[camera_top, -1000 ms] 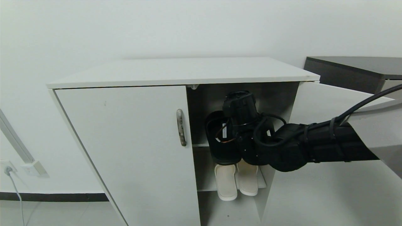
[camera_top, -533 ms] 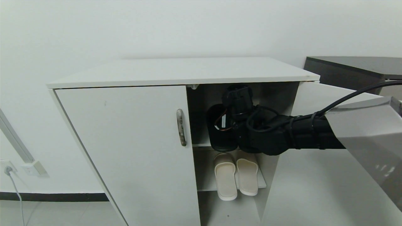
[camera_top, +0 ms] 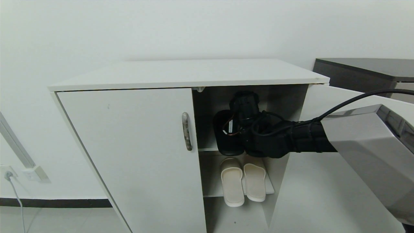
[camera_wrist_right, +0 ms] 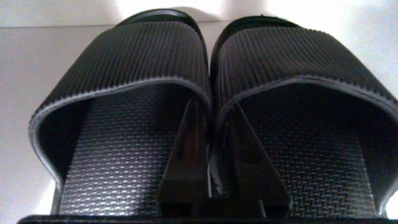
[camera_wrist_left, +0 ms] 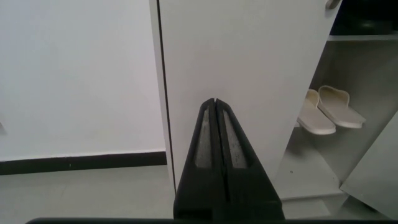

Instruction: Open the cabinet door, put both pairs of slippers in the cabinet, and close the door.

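Two pairs of slippers are now within the cabinet (camera_top: 187, 74), though only one has been let go. At the left of the head view the left-hand door (camera_top: 129, 145) is closed, its handle (camera_top: 185, 131) untouched. The left gripper (camera_wrist_left: 215, 102) is clenched on nothing, fingers pressed together, and faces that door from outside. Right of the handle, in the centre of the frame, the black slippers (camera_top: 226, 136) stand in the upper compartment, heels at the front edge of the upper shelf (camera_top: 205, 149). Below them the white slippers (camera_top: 244, 181) lie side by side on the lower shelf (camera_top: 213, 194).

A second ago the black pair hung further out, covering the white pair's toes. Since then the right arm has pushed them inward, so the white pair shows whole. The right gripper (camera_wrist_right: 214, 112) is grasping the black slippers, pinching their two inner walls together. We cannot tell whether the soles already bear on the shelf.

At the right of the frame the right-hand door (camera_top: 323, 194) stands swung open. We judge that releasing, withdrawing the arm and closing this door remain.
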You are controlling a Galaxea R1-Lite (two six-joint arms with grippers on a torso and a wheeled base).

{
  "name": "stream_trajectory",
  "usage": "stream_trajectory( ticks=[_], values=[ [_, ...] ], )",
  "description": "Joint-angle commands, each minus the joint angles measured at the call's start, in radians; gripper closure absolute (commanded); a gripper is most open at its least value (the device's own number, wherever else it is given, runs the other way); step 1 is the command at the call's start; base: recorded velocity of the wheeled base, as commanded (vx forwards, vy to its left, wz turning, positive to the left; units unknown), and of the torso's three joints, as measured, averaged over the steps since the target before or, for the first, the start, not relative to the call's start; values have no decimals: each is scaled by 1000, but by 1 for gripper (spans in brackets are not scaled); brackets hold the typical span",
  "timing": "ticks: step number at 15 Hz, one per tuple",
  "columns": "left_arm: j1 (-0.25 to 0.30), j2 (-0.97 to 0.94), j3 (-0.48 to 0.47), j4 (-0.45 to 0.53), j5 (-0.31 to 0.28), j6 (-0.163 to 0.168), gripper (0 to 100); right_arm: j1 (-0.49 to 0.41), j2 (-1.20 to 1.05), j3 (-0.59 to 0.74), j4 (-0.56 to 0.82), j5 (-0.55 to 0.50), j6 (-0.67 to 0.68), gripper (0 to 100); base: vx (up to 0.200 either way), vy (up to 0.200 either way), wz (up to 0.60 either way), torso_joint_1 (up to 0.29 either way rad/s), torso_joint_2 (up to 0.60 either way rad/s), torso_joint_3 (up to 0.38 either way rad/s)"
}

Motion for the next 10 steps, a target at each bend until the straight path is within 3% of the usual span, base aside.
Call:
stream_trajectory(
  ticks=[1,5,6,10],
  values=[
    [0,1,0,0,0,0,100,-2,11,-3,-1,-1,0,100,0,0,0,0,0,0],
    [0,1,0,0,0,0,100,-4,13,-2,-2,-5,0,100,0,0,0,0,0,0],
    [0,1,0,0,0,0,100,-4,13,-2,-2,-5,0,0,0,0,0,0,0,0],
    [0,1,0,0,0,0,100,7,-21,46,-4,-10,-5,0,0,0,0,0,0,0]
  ],
)
